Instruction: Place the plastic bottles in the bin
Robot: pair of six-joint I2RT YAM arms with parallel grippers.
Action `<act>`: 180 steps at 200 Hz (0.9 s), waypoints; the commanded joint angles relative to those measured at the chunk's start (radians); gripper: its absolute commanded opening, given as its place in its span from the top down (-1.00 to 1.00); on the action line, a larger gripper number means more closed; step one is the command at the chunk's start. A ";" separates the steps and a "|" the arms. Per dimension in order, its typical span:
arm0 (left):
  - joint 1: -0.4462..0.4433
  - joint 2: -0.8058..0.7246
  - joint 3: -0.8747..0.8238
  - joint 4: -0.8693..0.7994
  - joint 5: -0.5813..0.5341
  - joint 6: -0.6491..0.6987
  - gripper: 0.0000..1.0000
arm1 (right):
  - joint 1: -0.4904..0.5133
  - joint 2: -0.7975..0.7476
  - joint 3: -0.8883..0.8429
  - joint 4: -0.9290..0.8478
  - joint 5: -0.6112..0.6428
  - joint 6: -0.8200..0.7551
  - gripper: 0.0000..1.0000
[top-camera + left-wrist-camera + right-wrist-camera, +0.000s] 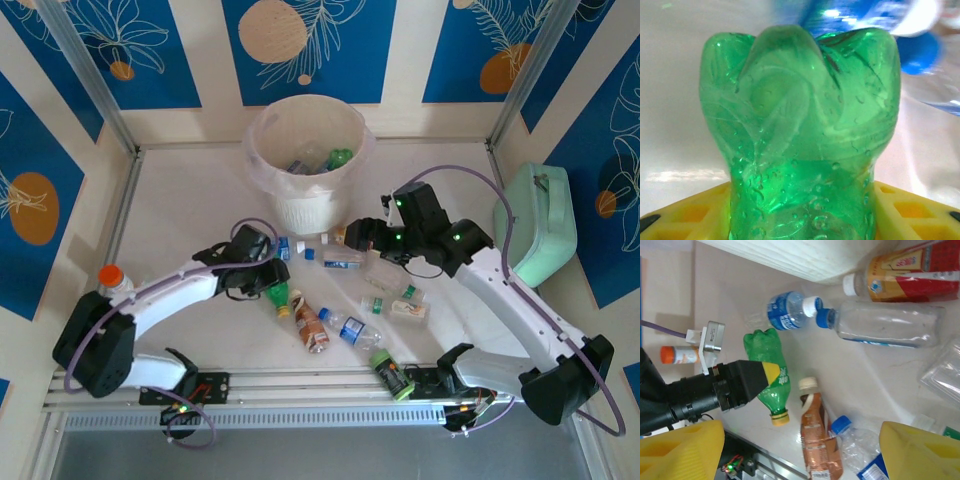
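**Left hand clamped on green bottle in front of bin**

The tabletop (pixel 190 210) carried the cream bin (pixel 305 212) at its far middle, with several bottles inside. A mint-green case (pixel 540 225) stood at the right edge. The right hand (pixel 362 235) hovered near the bin's foot, fingers wide apart (nothing between them). The left hand (pixel 265 275) pressed its yellow fingers (pixel 685 215) on both sides of a green bottle (pixel 800 135), which was being lifted above the loose plastic bottles (pixel 352 330).
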 commanded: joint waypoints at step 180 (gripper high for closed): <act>-0.046 -0.062 0.441 0.139 0.647 0.371 -0.03 | 0.025 0.169 0.430 -0.079 -0.230 -0.102 -0.71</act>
